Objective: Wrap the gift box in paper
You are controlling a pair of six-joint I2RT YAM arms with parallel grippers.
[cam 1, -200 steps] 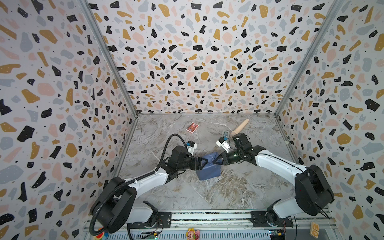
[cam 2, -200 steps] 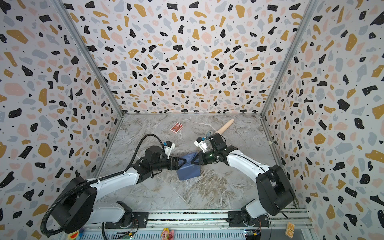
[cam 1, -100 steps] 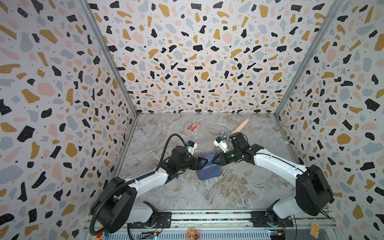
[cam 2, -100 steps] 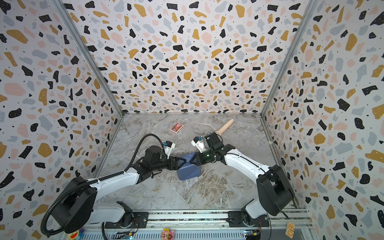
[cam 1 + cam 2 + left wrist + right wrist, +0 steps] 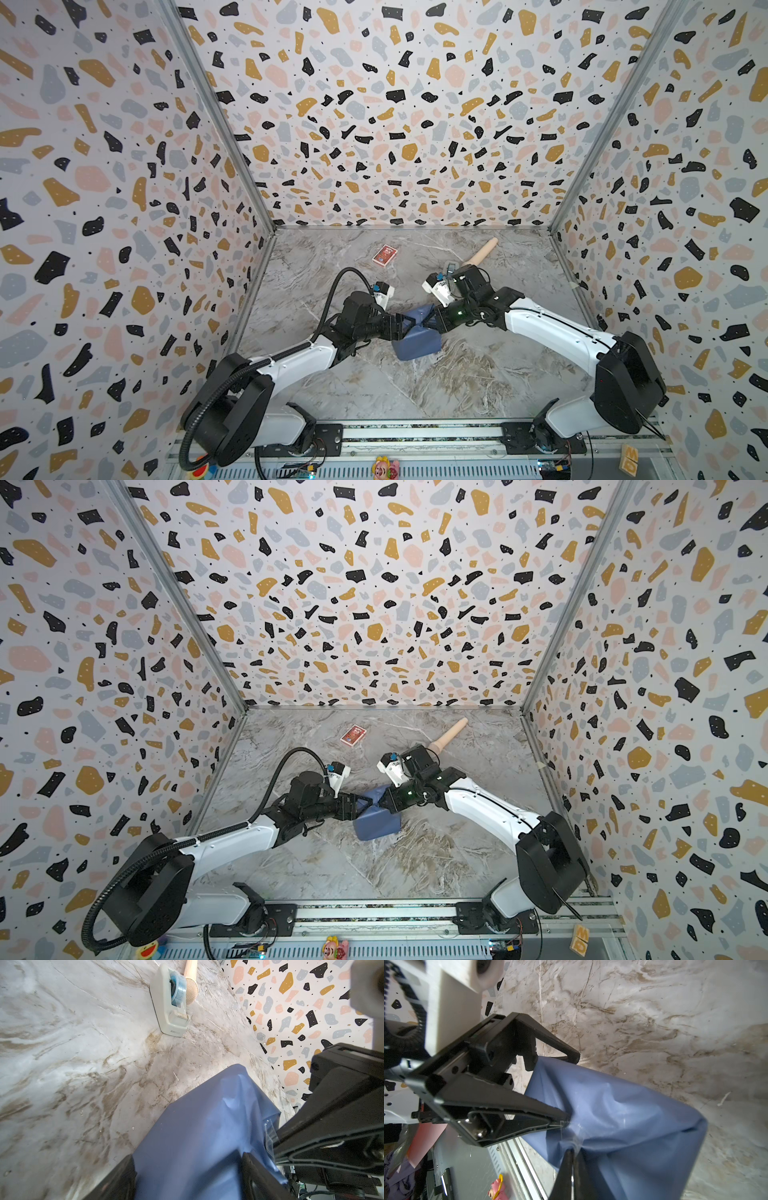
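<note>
Blue paper (image 5: 417, 347) covers the gift box, which is fully hidden under it. The boxy bundle sits at the middle of the desk (image 5: 457, 395) in both top views, and its 3 o'clock end is creased and puckered. Left hand (image 5: 187, 1159) is at the 9 o'clock side, spread wide, one finger on each side pressing paper onto the box, so it grips the bundle. Right hand (image 5: 572, 1152) is at the 3 o'clock side, closed tight, tips at the gathered fold where a clear tape strip (image 5: 269, 1134) lies on the paper. Can't tell if it pinches the tape or only presses it. Tape dispenser (image 5: 170, 1001) and microphone lie at about 1 o'clock from the bundle, red card pack (image 5: 384, 254) at 11 o'clock, all well apart from it. Handling guess: the paper looks thin, soft and a bit glossy, so likely slippery and easy to tear, with folds that probably spring open if released. The box seems stiff and light. Best hold is across the flat box sides through the paper; pinch flaps close to the fold, not the loose edge.
</note>
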